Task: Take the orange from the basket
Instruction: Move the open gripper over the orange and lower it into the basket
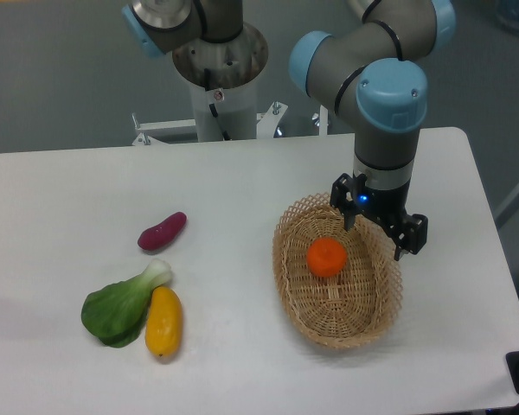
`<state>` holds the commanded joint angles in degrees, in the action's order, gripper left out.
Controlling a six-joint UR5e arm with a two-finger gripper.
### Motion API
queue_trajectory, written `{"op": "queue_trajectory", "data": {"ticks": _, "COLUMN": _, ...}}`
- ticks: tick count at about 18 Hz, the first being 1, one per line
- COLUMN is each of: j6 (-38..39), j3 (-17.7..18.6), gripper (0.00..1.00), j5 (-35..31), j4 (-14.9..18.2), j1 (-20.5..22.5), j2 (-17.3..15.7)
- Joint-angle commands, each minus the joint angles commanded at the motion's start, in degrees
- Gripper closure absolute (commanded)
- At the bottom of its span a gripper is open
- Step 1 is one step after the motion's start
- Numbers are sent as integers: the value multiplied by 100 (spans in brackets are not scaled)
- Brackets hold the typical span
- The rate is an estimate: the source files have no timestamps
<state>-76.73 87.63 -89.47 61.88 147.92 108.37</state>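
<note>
Currently the orange (327,257) sits inside the basket (307,307), toward its upper half, while the gripper (377,232) hovers just beside it over the right rim with its jaws spread wide and holding nothing. Expect a light, firm but smooth and round fruit that may roll or slip, so close your fingers across its widest middle and squeeze moderately.

Woven wicker basket (304,304), smooth orange (327,258)
</note>
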Motion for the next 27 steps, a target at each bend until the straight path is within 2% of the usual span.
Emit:
{"op": "queue_trajectory", "data": {"ticks": 4, "j6": 79, "j3": 246, "gripper": 0, "j5": 0, "j4": -219, "j1": -18, "j2": -9}}
{"op": "queue_trajectory", "data": {"ticks": 10, "j6": 352, "j3": 614, "gripper": 0, "j5": 9, "j4": -325, "j1": -35, "j2": 26}}
{"op": "queue_trajectory", "data": {"ticks": 16, "j6": 229, "j3": 1055, "gripper": 0, "j5": 0, "j4": -1071, "j1": -44, "j2": 149}}
{"op": "queue_trajectory", "data": {"ticks": 18, "j6": -112, "j3": 1116, "gripper": 0, "j5": 0, "j4": -1081, "j1": -44, "j2": 185}}
{"op": "queue_trajectory", "data": {"ticks": 22, "j6": -1509, "j3": 1231, "gripper": 0, "j5": -26, "j4": -1090, "j1": -53, "j2": 193}}
{"op": "queue_trajectory", "data": {"ticks": 27, "j6": -1275, "j3": 1450, "gripper": 0, "j5": -413, "j4": -1142, "j1": -264, "j2": 272}}
